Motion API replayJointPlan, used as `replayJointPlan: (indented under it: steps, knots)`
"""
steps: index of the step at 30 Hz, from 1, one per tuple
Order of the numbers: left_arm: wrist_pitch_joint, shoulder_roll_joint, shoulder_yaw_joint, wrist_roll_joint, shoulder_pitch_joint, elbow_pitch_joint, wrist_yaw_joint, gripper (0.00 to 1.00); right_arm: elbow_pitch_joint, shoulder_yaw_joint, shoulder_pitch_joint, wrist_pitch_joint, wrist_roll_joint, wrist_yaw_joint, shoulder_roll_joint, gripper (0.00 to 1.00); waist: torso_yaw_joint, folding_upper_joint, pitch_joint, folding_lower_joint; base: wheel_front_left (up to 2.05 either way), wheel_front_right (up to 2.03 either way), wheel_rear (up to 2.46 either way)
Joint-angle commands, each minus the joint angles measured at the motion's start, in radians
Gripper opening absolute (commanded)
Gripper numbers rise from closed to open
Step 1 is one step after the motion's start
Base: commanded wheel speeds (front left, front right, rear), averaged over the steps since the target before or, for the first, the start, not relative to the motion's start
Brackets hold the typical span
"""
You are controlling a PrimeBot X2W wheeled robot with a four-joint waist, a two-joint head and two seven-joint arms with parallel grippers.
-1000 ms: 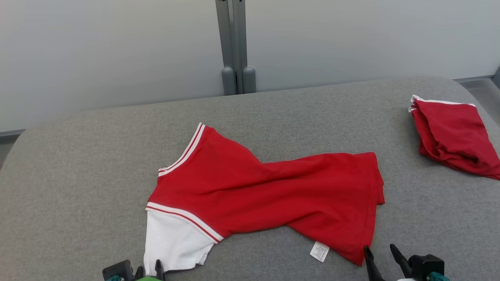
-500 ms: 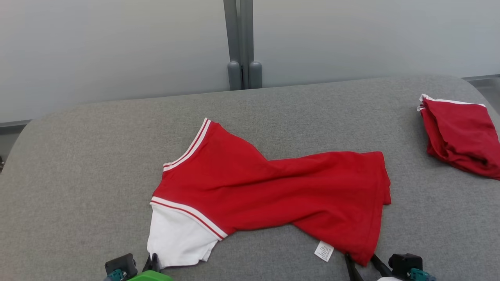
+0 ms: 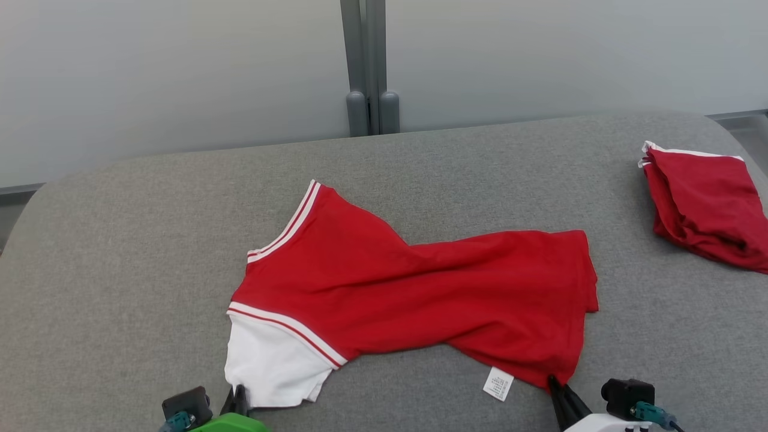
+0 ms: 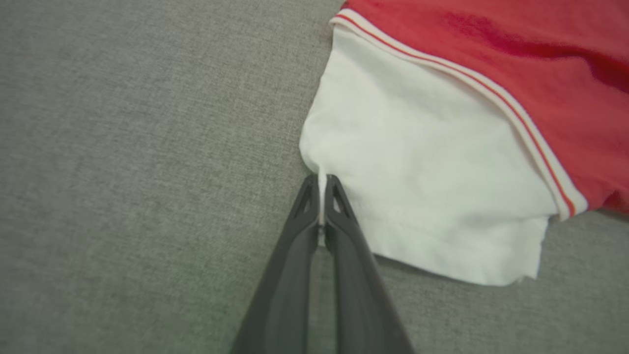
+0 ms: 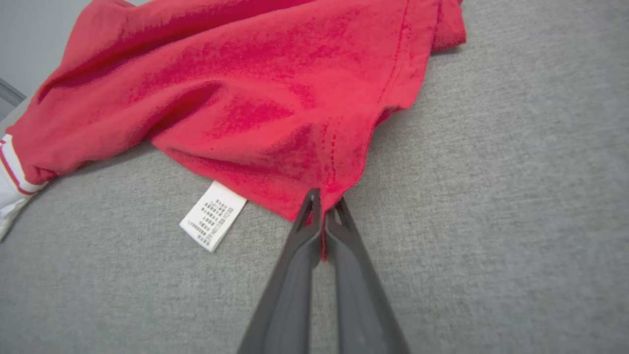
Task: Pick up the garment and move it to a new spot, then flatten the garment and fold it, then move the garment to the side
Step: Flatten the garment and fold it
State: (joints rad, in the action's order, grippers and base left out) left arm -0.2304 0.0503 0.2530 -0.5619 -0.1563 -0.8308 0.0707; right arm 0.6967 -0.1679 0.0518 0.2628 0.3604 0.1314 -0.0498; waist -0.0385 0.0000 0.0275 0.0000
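Left wrist view: the left gripper (image 4: 322, 186) is pinched tight on the hem corner of the white sleeve (image 4: 422, 177) of the red garment (image 4: 516, 59). In the right wrist view, the right gripper (image 5: 324, 202) is clamped on the garment's red hem corner, just beside a white care label (image 5: 213, 216). The garment lies spread and wrinkled by the near edge of the grey padded surface (image 3: 120, 270). A second red garment (image 3: 708, 204), folded, sits near the far right corner, well apart.
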Motion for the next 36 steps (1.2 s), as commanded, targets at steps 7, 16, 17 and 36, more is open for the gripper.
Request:
replayJointPlan:
  steps: [7,16,17,36]
  knots:
    - [-0.026,0.007,-0.014,-0.015,-0.023,0.067,-0.014,0.00,-0.101,0.031,-0.006,0.003,0.024,-0.002,-0.002,0.00,-0.004,0.0000,0.010,0.0000,0.00,0.00,0.00]
    - [-0.032,0.018,-0.026,-0.013,0.008,0.211,-0.010,0.00,-0.256,0.094,-0.023,0.003,-0.003,-0.002,-0.002,0.00,-0.001,0.0000,0.031,0.0000,0.00,0.00,0.00]
    - [-0.033,0.020,-0.025,-0.007,0.011,0.238,-0.008,0.00,-0.283,0.109,-0.024,0.003,-0.003,-0.002,-0.002,0.00,-0.001,0.0000,0.034,0.0000,0.00,0.00,0.00]
    - [0.027,0.165,-0.079,0.112,-0.032,1.131,0.074,0.00,-1.015,0.257,-0.042,-0.096,-0.115,-0.002,-0.010,0.00,-0.034,0.0000,0.132,0.0000,0.00,0.00,0.00]
